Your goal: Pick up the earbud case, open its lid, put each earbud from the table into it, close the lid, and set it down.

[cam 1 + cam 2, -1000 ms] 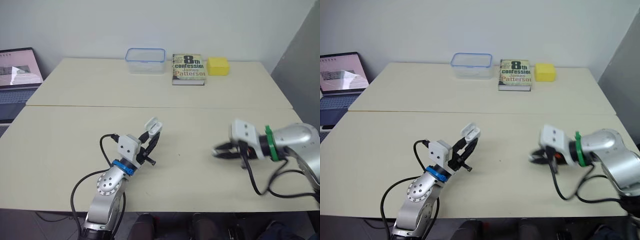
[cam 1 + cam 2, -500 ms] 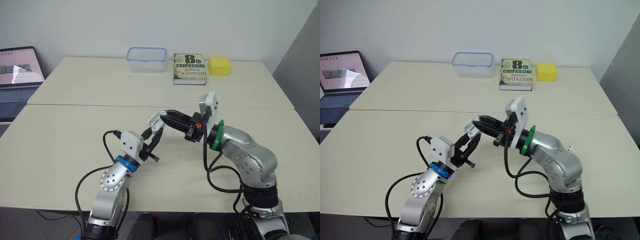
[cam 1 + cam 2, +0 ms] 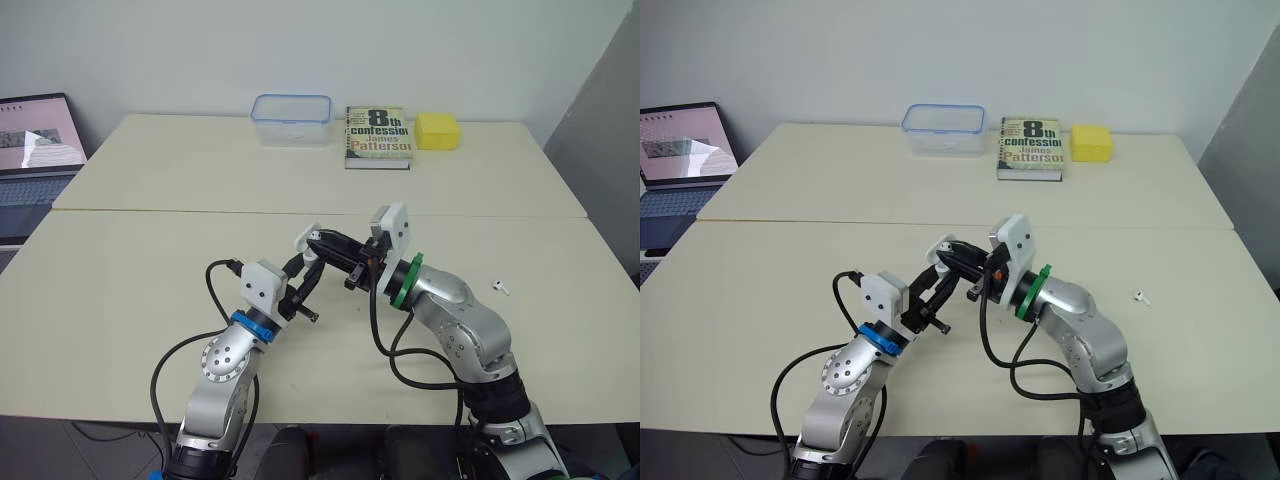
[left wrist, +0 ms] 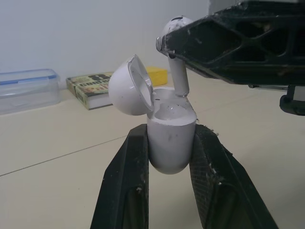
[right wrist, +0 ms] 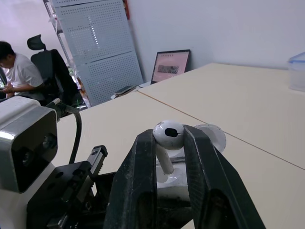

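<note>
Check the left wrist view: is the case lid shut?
No, the lid of the earbud case is swung open, with the right tool holding an earbud at its opening.

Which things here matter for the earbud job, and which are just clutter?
Job: earbud case, lid open, in left gripper; earbud in right gripper at its opening; second earbud on table.
Clutter: plastic container, book, yellow block, laptop.

The white earbud has the lower end of its stem in view, just at the opening of the open white rounded earbud case. The case's sides are covered by the left gripper and its jaws. The second small white earbud on the beige desk is too tiny to tell how it lies. The open laptop is cut off at the edge.
</note>
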Motion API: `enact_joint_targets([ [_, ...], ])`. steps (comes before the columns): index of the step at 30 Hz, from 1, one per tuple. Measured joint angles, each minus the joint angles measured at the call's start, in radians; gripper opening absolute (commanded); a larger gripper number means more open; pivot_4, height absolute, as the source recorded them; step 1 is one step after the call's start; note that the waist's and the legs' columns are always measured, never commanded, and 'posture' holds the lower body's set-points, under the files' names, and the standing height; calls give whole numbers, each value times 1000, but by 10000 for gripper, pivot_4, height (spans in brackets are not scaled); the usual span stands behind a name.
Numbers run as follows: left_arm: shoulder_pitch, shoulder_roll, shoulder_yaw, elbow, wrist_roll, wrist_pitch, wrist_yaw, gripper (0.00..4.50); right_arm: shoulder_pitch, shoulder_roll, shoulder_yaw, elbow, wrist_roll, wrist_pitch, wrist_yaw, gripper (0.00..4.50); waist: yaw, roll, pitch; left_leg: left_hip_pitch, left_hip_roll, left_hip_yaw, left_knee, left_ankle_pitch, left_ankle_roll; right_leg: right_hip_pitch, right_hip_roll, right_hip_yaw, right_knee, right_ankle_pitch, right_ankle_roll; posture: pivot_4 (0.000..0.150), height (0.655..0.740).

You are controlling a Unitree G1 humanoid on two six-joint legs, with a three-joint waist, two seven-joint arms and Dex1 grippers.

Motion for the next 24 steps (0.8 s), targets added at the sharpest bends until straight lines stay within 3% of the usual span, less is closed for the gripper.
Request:
enact_joint_targets([
  [24,-2,0,-1,0,1,7,3,8010,49,28,65,48,-85,-135,-23,4173,0,0,0,0,0,0,0,0,0,0,0,0,0,0,0,1500,7320],
])
